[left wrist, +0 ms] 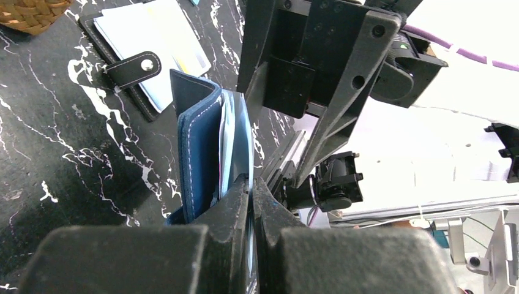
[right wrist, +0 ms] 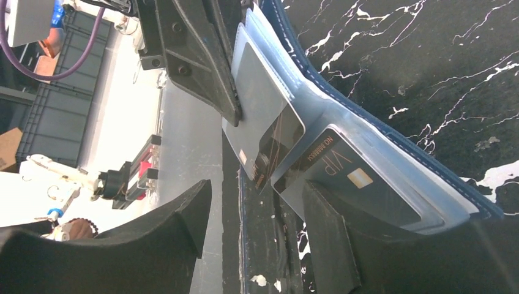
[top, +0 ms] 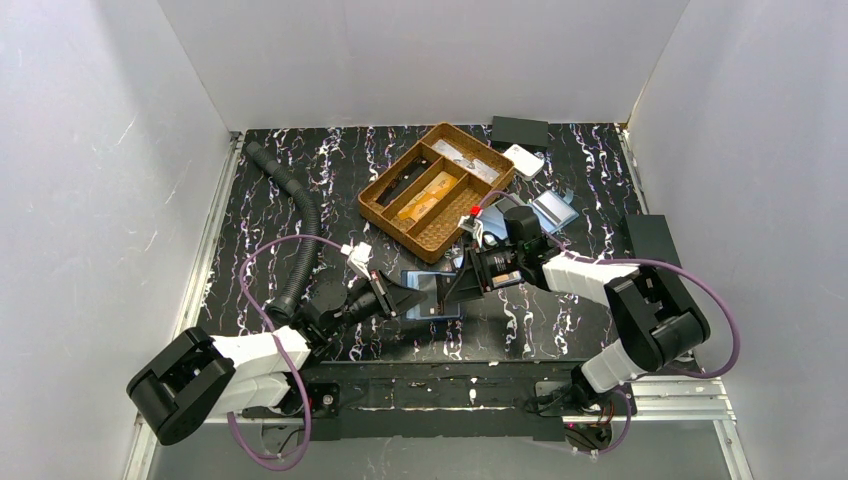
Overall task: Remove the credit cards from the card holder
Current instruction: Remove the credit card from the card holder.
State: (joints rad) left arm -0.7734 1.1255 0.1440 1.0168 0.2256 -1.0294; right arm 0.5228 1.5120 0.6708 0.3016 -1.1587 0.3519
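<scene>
Cards sleeved in the card holder [top: 432, 296], one claw clamped, one open

At the far left of the black marbled desk [top: 340, 160], a corrugated black hose [top: 296, 232] curves from the back corner toward the front.

Next to the right, the left claw [top: 398, 298] reaches in from the near left. Its fingers are pressed fully together on the edge of one of the clear sleeves [right wrist: 257, 79] of the card holder. The holder sits at the front middle of the desk, just before the divided wicker basket [top: 437, 185]. In the left wrist view it stands on edge, with its stitched blue cover to the left and the sleeves fanned beside it.

Two dark credit cards [right wrist: 278, 139] show inside those sleeves. One lies in the sleeve that the left claw pinches. The other, printed VIP with a gold chip, lies in the next sleeve nearer the cover. Neither is clear of the holder.

The right claw [right wrist: 256, 190] faces the left one across the holder. Its jaws stand well apart, one finger in front of the VIP sleeve's lower edge and the other off to the side. It has hold of nothing.

Farther right lies a black snap wallet [left wrist: 131, 64], opened flat with pale cards showing. A black box [top: 520, 132] sits at the back edge, with a small white object [top: 524, 160] just in front of it.
</scene>
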